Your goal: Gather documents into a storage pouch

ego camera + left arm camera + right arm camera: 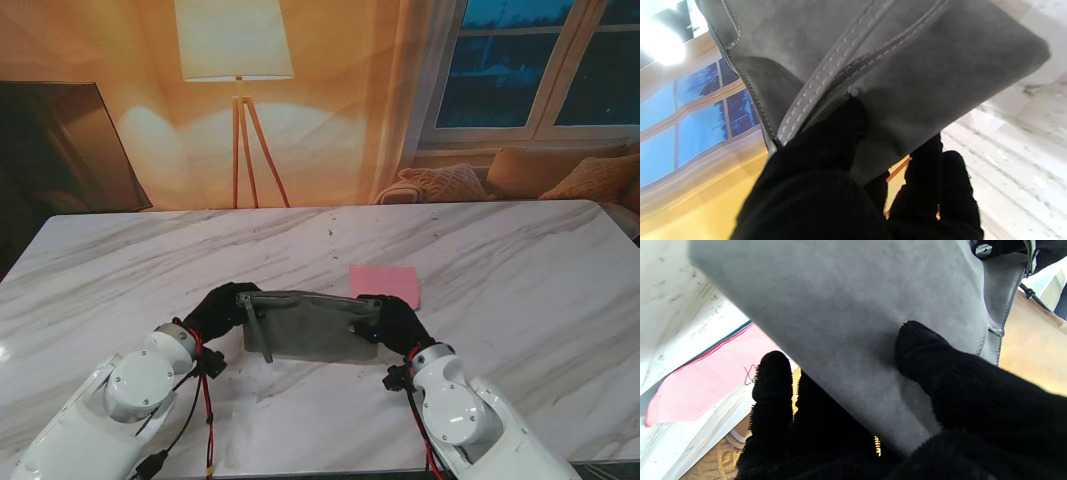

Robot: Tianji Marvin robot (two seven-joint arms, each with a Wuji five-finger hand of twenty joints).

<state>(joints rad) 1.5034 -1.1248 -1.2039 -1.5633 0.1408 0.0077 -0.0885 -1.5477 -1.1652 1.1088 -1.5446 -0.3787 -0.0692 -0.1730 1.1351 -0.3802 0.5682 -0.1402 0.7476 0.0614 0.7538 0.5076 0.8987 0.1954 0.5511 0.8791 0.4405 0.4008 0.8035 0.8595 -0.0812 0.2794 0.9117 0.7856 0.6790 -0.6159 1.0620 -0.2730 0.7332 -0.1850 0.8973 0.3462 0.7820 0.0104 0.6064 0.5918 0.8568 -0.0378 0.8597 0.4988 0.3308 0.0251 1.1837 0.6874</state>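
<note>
A grey suede pouch (305, 326) with pale stitching sits just below the middle of the frame, long side running left to right, its ends pinched. A flat pink document (386, 283) lies by its upper right corner, on the marble.

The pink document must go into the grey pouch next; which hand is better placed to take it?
Probably the right hand: the pink document lies just beyond it, while the left hand grips the far end of the pouch. It must first release the pouch.
</note>
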